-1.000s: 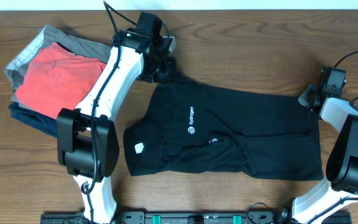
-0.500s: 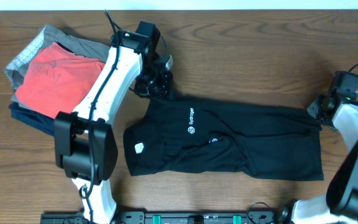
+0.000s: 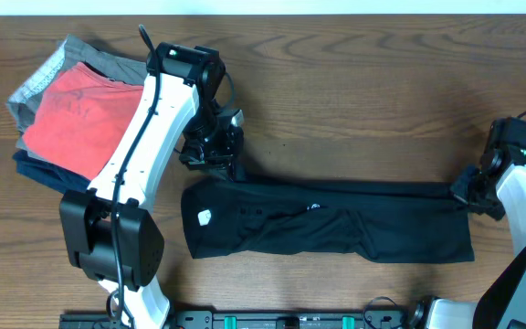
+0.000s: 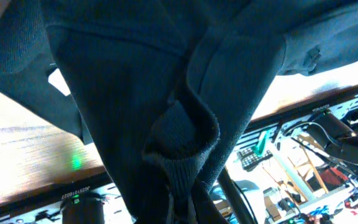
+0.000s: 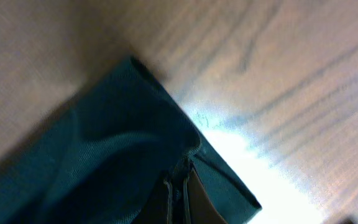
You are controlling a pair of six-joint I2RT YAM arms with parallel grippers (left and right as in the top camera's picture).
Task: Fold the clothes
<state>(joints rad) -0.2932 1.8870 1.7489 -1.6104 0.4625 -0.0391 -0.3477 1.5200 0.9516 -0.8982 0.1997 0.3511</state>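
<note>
Comparing with one second earlier, the black shirt (image 3: 336, 228) had narrowed from a broad spread to a long band across the table (image 3: 354, 82), its far edge drawn toward the near edge. The left gripper (image 3: 215, 160) was clamped on the band's far left corner, the right gripper (image 3: 468, 190) on its far right corner.

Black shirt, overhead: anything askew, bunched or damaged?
No damage visible. The black shirt lies as a long band, its far edge pinched by the left gripper and the right gripper. Creases bunch up around its middle, so it is not flat. The pile of folded garments on the left is stacked unevenly.
</note>
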